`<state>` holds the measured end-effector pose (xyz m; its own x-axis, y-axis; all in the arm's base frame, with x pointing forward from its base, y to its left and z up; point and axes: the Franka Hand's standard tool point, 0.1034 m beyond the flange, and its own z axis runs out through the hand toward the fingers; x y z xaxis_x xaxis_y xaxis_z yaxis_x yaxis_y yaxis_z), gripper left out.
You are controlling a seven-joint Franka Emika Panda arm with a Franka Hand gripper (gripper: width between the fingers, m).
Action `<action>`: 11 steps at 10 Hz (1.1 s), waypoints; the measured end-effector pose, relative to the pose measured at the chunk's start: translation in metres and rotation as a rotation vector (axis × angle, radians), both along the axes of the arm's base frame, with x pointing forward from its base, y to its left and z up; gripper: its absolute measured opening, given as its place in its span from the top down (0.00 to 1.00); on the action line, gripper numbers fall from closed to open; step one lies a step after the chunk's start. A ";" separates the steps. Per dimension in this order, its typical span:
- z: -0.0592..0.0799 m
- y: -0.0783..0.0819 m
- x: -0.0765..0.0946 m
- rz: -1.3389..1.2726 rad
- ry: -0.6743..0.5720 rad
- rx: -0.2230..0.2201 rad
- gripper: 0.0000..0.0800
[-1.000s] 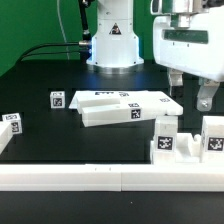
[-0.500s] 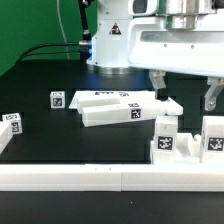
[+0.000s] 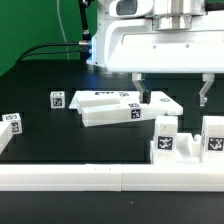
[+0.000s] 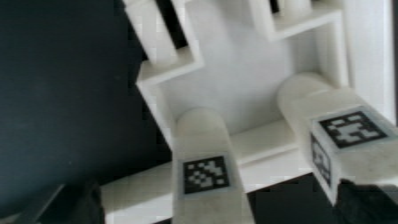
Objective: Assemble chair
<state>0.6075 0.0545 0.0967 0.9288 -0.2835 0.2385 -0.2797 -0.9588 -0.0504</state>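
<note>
Since the earlier frame the gripper has swung toward the exterior view's left and now faces the camera broadside; the chair parts lie where they were. Its claw is spread wide and holds nothing. One of its fingers hangs in front of the seat frame's near side, and whether it touches cannot be told. The other hangs clear past the seat frame's end on the exterior view's right.

That seat frame lies flat on the black table. A small tagged cube sits just beside its end on the exterior view's left, with a narrow gap between them. Farther that way, at the picture's edge, is another tagged part. Nearer the camera than the seat frame's right end stand two upright tagged parts, close together, against the long white rail. Between seat frame and rail runs a bare strip of table, widest on the left. Behind the seat frame stands the robot base, with dark cables and a green backdrop beyond.

In the wrist view two tagged white bars lie over a slotted white piece; which parts these are cannot be told.
</note>
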 end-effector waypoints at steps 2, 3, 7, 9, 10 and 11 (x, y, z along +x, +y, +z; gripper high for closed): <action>0.000 -0.003 0.001 0.102 0.002 -0.035 0.19; 0.000 -0.005 0.000 0.199 0.006 -0.063 0.19; -0.011 -0.007 -0.010 0.285 0.059 -0.048 0.19; -0.011 -0.009 -0.010 0.279 0.056 -0.050 0.19; -0.011 -0.010 -0.010 0.277 0.056 -0.049 0.19; -0.010 -0.013 -0.011 0.274 0.060 -0.045 0.19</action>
